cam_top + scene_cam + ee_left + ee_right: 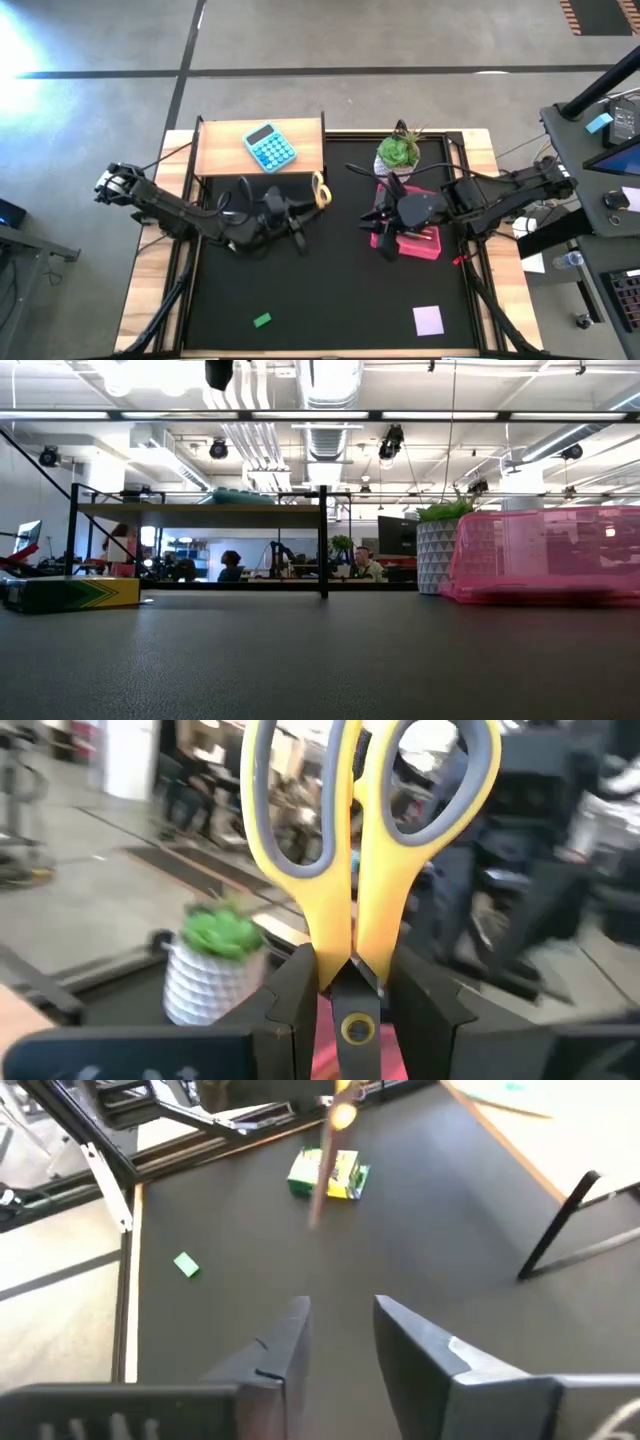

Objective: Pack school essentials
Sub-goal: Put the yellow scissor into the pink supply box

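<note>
My left gripper is near the table's middle, in front of the wooden shelf, and is shut on the yellow-handled scissors. In the left wrist view the scissors stand up above the fingers, handle loops uppermost. My right gripper is open and holds nothing, at the left end of the pink container. The green eraser and the lilac notepad lie flat near the near edge. The crayon box lies on the mat. The scissors show blurred in front of it. My left gripper pinches the scissors between its two fingers at the neck just above the pivot screw, where the two yellow handles meet. The handle loops point up, above the gripper's fingers. The blades point down between the fingers. The scissors are off the table.
A light-blue calculator sits on the raised wooden shelf at the far left. A green plant in a white pot stands just beyond the pink container. The shelf's dark legs stand on the mat. People sit in the room behind.
</note>
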